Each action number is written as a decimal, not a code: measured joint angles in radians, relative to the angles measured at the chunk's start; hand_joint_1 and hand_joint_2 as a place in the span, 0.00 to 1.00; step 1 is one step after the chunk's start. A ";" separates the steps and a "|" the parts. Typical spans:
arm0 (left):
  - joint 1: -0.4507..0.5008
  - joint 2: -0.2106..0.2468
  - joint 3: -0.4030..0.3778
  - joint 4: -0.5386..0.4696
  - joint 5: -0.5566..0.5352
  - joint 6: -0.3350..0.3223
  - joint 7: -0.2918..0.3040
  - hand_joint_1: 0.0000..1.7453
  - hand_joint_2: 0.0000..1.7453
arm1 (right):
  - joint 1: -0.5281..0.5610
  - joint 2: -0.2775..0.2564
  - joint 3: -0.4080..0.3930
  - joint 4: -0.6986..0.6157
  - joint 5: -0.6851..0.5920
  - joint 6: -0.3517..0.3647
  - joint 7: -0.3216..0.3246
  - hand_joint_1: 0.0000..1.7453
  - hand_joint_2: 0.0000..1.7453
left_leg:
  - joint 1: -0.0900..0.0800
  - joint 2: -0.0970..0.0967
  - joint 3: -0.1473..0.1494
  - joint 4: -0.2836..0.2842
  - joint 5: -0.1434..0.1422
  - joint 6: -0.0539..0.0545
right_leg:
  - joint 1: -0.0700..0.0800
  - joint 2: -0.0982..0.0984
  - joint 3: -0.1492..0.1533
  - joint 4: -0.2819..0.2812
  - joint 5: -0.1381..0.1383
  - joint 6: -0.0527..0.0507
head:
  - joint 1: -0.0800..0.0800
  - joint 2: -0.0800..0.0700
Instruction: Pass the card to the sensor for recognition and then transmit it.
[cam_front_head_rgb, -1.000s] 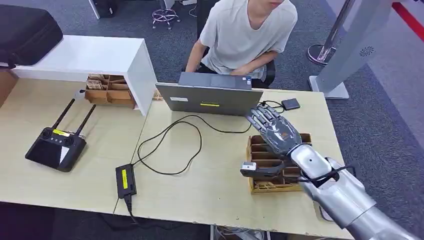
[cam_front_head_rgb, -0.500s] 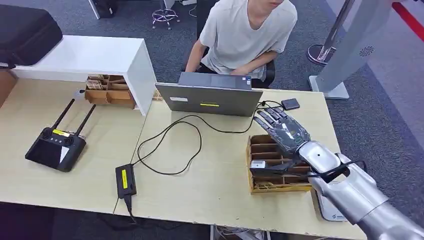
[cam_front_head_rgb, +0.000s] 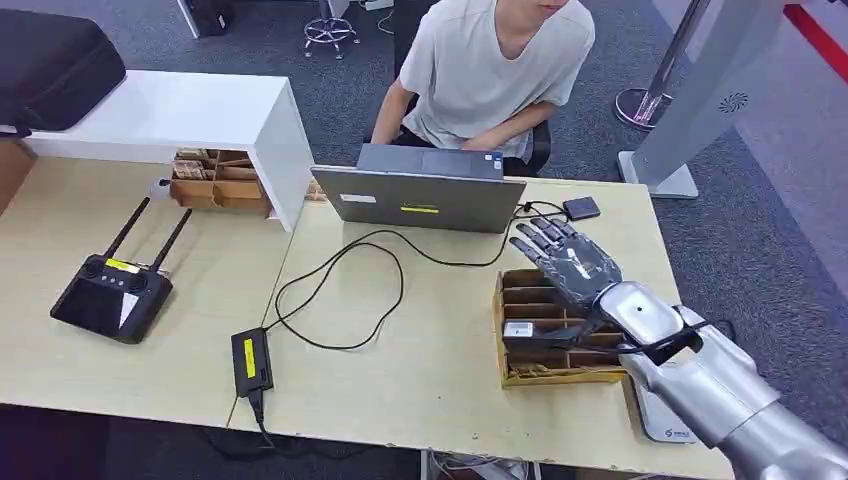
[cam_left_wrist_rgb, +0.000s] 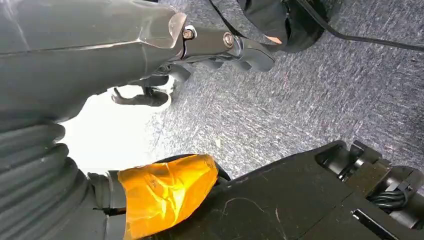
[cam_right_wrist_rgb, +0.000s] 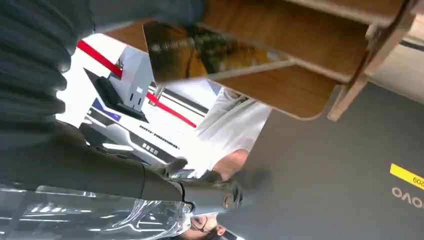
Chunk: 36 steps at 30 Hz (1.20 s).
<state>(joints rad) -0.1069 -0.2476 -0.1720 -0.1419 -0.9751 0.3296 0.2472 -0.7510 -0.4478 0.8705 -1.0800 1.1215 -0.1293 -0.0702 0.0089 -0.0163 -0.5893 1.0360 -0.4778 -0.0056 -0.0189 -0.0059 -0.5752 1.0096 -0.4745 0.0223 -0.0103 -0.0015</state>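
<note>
Lower right of the frame, your right hand (cam_front_head_rgb: 565, 262) lies flat, fingers spread, over the wooden divider tray (cam_front_head_rgb: 512, 371). The card (cam_front_head_rgb: 518, 329) sits at its thumb. Upper centre, a person (cam_front_head_rgb: 495, 70) faces the laptop (cam_front_head_rgb: 420, 198).

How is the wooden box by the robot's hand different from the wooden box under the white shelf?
The wooden box by the hand sits out in the open on the table, while the wooden box under the white shelf is tucked beneath the white shelf. The robot's right hand reaches over the first; nothing reaches toward the second. Both are light brown wood, split into compartments.
</note>
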 joint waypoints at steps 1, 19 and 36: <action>0.000 0.000 0.000 0.000 0.001 0.000 0.000 0.00 1.00 | 0.000 -0.002 0.001 0.000 -0.001 -0.001 0.000 1.00 1.00 | 0.000 0.000 0.000 0.000 0.000 0.000 | 0.000 0.000 0.000 0.000 0.000 0.000 | 0.000 0.000; 0.001 -0.003 0.035 0.000 0.029 0.009 0.001 0.00 1.00 | 0.002 -0.026 0.004 -0.002 -0.011 -0.027 0.012 1.00 1.00 | 0.000 0.000 0.000 0.000 0.000 0.000 | 0.000 0.000 0.000 0.000 0.000 0.000 | 0.000 0.000; 0.003 -0.003 0.050 0.000 0.036 0.010 0.002 0.00 1.00 | 0.002 -0.031 0.005 -0.002 -0.011 -0.028 0.013 1.00 1.00 | 0.000 0.000 0.000 0.000 0.000 0.000 | 0.000 0.000 0.000 0.000 0.000 0.000 | 0.000 0.000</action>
<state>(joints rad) -0.1042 -0.2506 -0.1217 -0.1423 -0.9392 0.3391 0.2487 -0.7487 -0.4791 0.8751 -1.0822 1.1101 -0.1572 -0.0568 0.0089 -0.0164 -0.5892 1.0360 -0.4778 -0.0056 -0.0189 -0.0059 -0.5752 1.0096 -0.4745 0.0223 -0.0103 -0.0015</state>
